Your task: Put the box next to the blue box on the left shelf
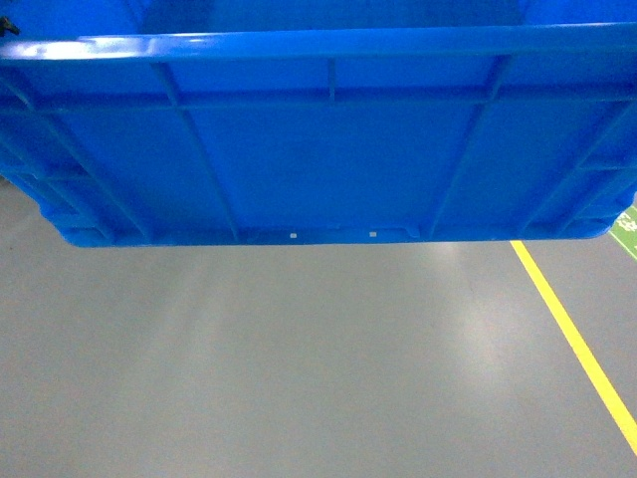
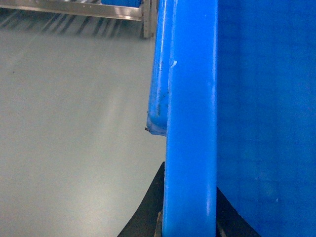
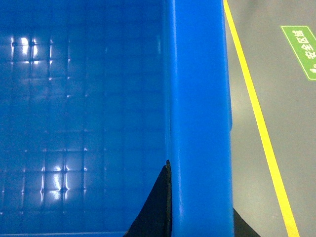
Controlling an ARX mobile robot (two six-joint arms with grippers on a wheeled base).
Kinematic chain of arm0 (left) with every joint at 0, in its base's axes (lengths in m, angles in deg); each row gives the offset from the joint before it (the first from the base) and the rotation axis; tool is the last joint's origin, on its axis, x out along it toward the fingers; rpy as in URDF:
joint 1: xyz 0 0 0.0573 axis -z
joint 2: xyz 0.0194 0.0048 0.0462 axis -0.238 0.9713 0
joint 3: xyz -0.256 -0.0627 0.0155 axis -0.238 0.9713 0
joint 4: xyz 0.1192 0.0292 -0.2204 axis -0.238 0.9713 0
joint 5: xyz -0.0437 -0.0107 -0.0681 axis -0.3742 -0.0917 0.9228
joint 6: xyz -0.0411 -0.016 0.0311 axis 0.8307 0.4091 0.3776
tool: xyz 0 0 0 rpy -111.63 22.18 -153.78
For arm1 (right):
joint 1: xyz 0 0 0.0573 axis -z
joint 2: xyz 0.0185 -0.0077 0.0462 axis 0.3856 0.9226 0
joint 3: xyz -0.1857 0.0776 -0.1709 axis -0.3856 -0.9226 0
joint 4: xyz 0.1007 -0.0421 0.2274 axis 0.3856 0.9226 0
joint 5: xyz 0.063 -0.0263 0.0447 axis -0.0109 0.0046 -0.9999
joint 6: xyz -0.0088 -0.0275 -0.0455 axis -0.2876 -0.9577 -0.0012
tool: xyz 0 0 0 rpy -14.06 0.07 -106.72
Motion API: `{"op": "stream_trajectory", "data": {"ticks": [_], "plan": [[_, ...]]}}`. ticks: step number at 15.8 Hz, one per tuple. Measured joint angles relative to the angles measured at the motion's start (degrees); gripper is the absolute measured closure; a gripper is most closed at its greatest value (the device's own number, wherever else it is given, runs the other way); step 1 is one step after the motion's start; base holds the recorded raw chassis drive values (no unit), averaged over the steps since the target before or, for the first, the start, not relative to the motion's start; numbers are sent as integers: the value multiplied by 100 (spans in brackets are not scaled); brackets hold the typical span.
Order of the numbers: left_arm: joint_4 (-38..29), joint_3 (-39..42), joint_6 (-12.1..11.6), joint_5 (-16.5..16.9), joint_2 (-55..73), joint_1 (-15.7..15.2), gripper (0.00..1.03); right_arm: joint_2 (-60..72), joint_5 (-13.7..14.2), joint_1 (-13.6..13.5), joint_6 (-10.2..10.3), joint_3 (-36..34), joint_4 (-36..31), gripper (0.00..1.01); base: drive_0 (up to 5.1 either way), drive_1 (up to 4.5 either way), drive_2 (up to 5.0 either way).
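Two arms carried the box (image 1: 318, 149) between them, one at each end wall, with the box held clear of the grey floor (image 1: 299, 368). In the head view its ribbed long wall filled the upper half, the thick rim across the top and the two small notches at the bottom edge.

The step in hand appeared to be transport: the box was lifted and not yet at the left shelf (image 2: 74, 9), whose metal bar showed only at the far top edge of the left wrist view, well apart from the box. A yellow line (image 1: 572, 334) and a green floor sign (image 3: 302, 49) lay on the floor to the right.

The left gripper (image 2: 190, 224) straddled the rim at the left end, dark jaw parts showing on both sides of the wall; the jaws appeared clamped on the rim. The right gripper (image 3: 197, 217) did likewise at the right end, one dark jaw inside against the wall and one outside.

The next move would call for driving toward the shelf with the box kept level, then raising it over the front bar onto the rollers. The other blue box was barely visible, if at all.
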Motion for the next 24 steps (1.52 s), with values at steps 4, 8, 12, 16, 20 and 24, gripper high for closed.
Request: {"op": "stream_trajectory", "data": {"ticks": [4, 8, 12, 16, 20, 24], "plan": [[-28, 0, -28, 0, -4, 0, 95, 2, 0, 0, 20, -2, 11, 93, -2, 425, -430], [7, 2, -24, -7, -9, 0, 95, 2, -7, 0, 17, -2, 24, 93, -2, 425, -430], [-24, 0, -35, -11, -13, 0, 95, 2, -7, 0, 22, -2, 2, 93, -2, 425, -430], [-26, 0, -28, -7, -9, 0, 95, 2, -2, 0, 20, -2, 9, 93, -10, 417, -437], [-33, 0, -22, -15, -9, 0, 95, 2, -11, 0, 15, -4, -15, 93, -10, 417, -437], [-28, 2, -39, -11, -15, 0, 95, 2, -7, -2, 24, -4, -4, 93, -10, 417, -437]]}}
